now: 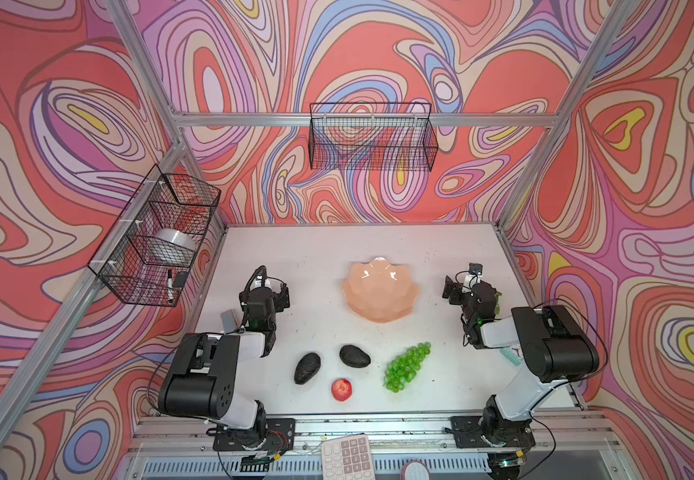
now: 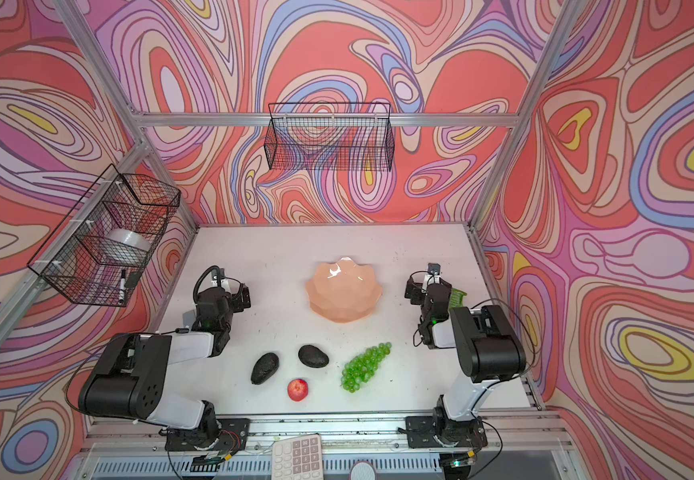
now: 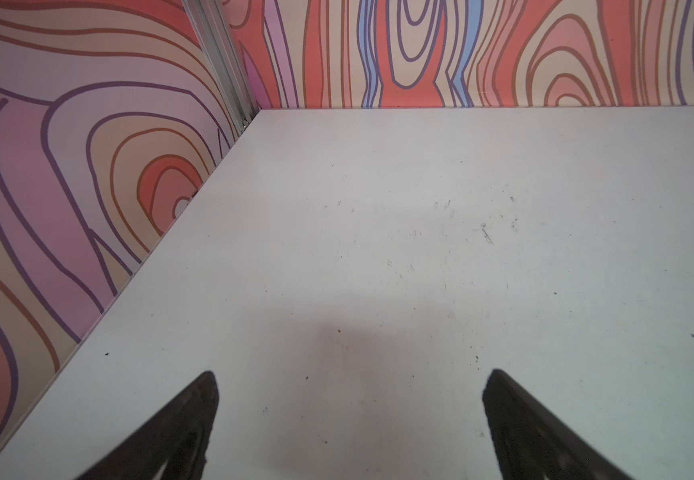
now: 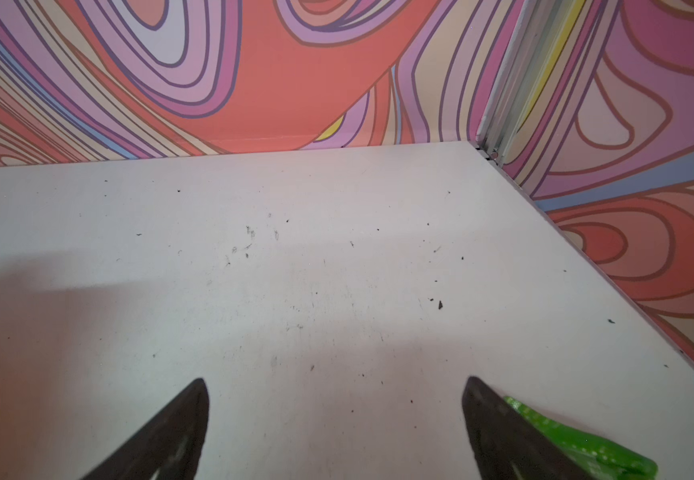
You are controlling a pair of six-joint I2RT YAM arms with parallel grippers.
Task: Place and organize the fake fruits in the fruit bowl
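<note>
The peach-pink fruit bowl (image 1: 378, 309) (image 2: 343, 309) stands empty at mid-table in both top views. Nearer the front edge lie two dark avocados (image 1: 307, 368) (image 1: 354, 356) (image 2: 265, 368) (image 2: 313, 356), a small red apple (image 1: 341, 389) (image 2: 297, 389) and a bunch of green grapes (image 1: 406, 366) (image 2: 364, 366). My left gripper (image 1: 282, 296) (image 2: 243, 297) (image 3: 351, 390) hovers left of the bowl, open and empty. Open as well, my right gripper (image 1: 453, 289) (image 2: 413, 291) (image 4: 337, 395) sits right of the bowl with only bare table between its fingers. No fruit shows in either wrist view.
A shiny green foil packet (image 4: 565, 440) (image 1: 498, 296) lies just beside my right gripper's outer finger. Black wire baskets hang on the back wall (image 1: 372, 137) and the left wall (image 1: 158, 237). A calculator (image 1: 345, 457) rests below the table's front rail.
</note>
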